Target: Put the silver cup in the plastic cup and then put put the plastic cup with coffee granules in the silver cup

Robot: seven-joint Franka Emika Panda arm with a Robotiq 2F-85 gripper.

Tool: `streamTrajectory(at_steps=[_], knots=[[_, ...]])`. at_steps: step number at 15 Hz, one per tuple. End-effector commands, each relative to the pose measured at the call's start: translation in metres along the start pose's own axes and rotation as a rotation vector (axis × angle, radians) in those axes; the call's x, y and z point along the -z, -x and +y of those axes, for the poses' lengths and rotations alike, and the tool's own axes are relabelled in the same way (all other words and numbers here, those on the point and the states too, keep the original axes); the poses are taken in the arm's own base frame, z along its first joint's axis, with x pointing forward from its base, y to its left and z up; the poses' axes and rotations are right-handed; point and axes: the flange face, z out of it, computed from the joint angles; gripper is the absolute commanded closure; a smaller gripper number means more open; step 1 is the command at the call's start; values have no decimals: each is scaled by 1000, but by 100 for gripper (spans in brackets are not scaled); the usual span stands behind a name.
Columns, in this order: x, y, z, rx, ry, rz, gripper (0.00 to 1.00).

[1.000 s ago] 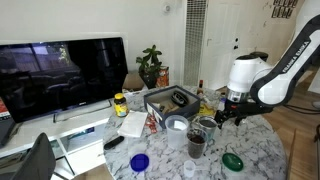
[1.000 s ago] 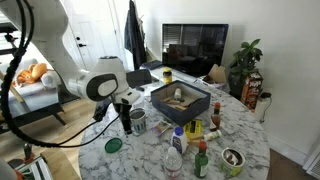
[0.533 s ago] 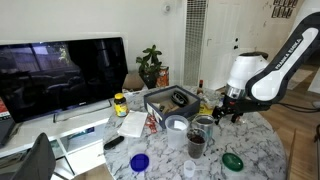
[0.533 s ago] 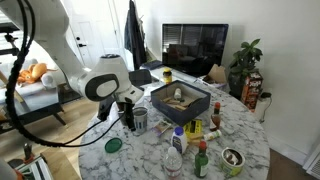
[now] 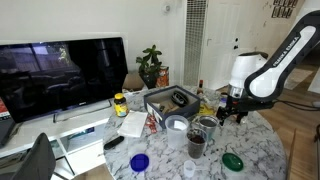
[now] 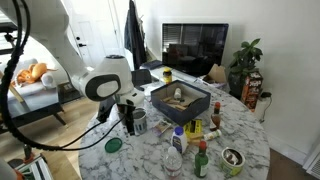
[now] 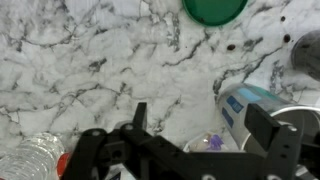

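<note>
In an exterior view the silver cup (image 5: 205, 127) stands on the marble table beside the wide pale plastic cup (image 5: 177, 125). The dark plastic cup with coffee granules (image 5: 196, 146) stands just in front of them. My gripper (image 5: 228, 110) hangs open and empty a little to the right of the silver cup and above the table. In an exterior view the gripper (image 6: 127, 104) is over the table, with the silver cup (image 6: 141, 120) next to it. In the wrist view the open gripper (image 7: 205, 125) holds nothing.
A green lid (image 5: 232, 160) and a blue lid (image 5: 140, 161) lie near the table's front edge. A dark tray (image 6: 180, 100) with items sits mid-table. Sauce bottles (image 6: 200, 160) stand in front. The wrist view shows the green lid (image 7: 215, 8) and a blue-labelled container (image 7: 250, 105).
The arm has shifted slightly away from the cups. The gripper stays open and the cups have not moved.
</note>
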Motion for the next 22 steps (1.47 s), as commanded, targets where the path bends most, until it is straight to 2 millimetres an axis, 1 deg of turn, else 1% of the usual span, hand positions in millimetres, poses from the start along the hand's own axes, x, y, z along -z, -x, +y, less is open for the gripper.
streamTrajectory(at_steps=[1, 4, 7, 8, 9, 10, 11, 12, 13, 15, 17, 18, 20, 21, 22], knots=[[10, -4, -1, -13, -61, 40, 0], [7, -11, -7, -65, -116, 82, 0], [-1, -16, -8, -100, -137, 109, 0], [-3, -16, -9, -99, -144, 116, 6], [-6, -16, -11, -105, -150, 119, 26], [-8, -16, -13, -110, -157, 119, 31], [-10, -16, -17, -111, -166, 117, 32], [-12, -16, -19, -113, -172, 115, 39], [-15, -16, -22, -114, -180, 109, 49], [-21, -16, -24, -116, -186, 97, 65], [-24, -18, -21, -116, -187, 87, 79], [-25, -18, -19, -114, -185, 81, 87], [-29, -19, -5, -112, -158, 79, 99], [-30, -19, 1, -114, -149, 76, 100], [-27, -20, 2, -115, -152, 66, 100]])
